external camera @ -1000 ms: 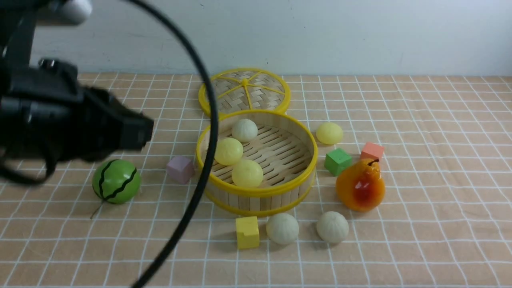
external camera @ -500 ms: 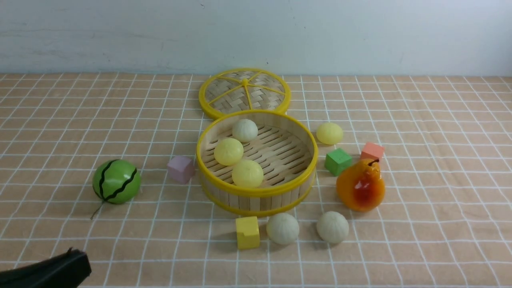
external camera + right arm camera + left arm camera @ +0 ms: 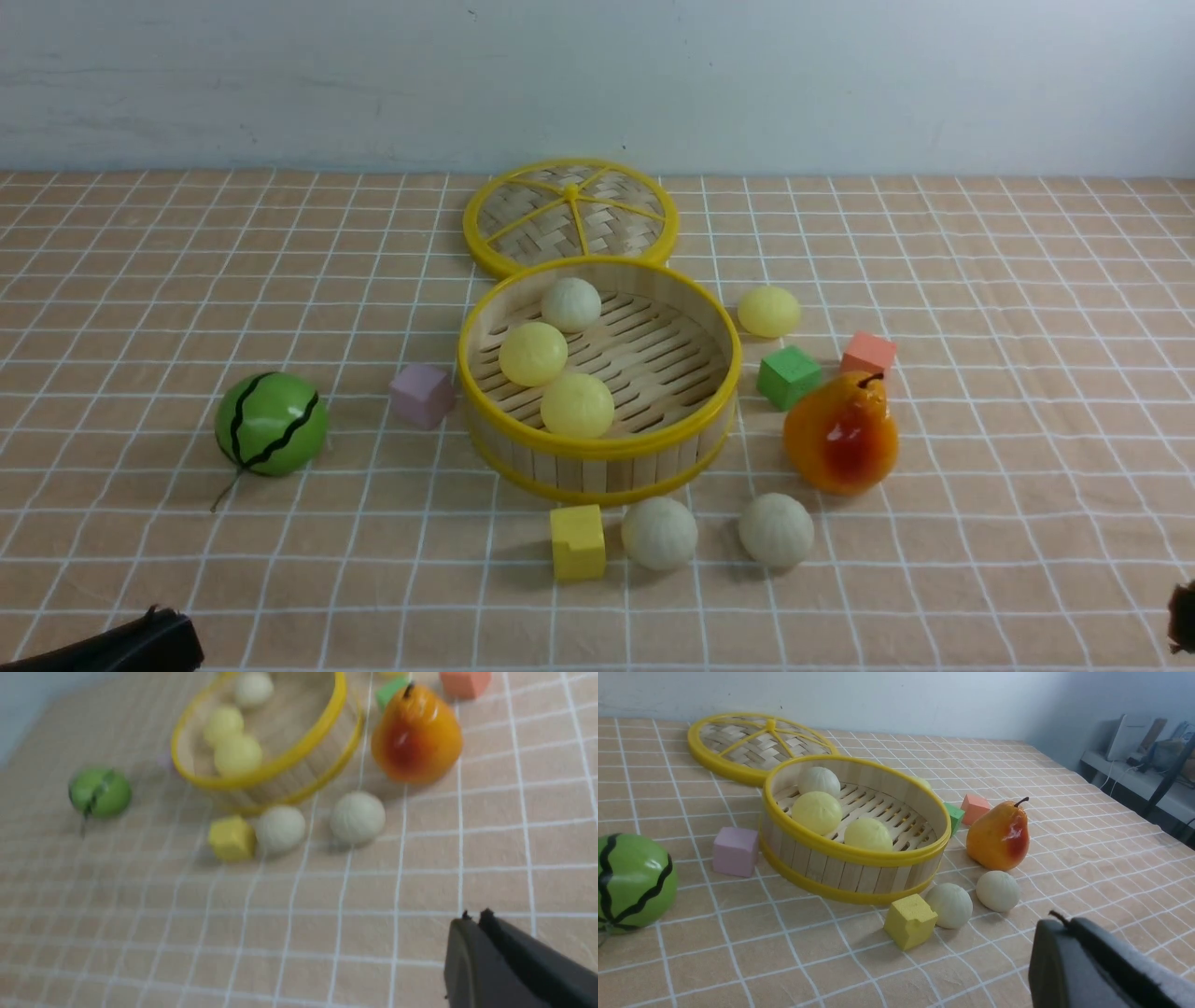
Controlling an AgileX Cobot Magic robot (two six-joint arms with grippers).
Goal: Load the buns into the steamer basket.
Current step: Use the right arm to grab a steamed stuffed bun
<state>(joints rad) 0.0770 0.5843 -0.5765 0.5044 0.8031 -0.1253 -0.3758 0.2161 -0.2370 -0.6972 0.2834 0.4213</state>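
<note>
Bamboo slats, yellow rims: the steamer basket (image 3: 597, 469) sits mid worktop (image 3: 980, 280) holding three matte round buns (image 3: 533, 354); three other buns (image 3: 659, 533) lie outside it. Left fingers (image 3: 1069, 961) and right fingers (image 3: 472, 966) are pressed together, empty.

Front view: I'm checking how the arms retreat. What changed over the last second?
The left gripper pulled back from left of the steamer basket to the near left corner; the right gripper edged in at the near right. Nothing was grasped or released. The three buns inside and the three outside stayed put.
</note>
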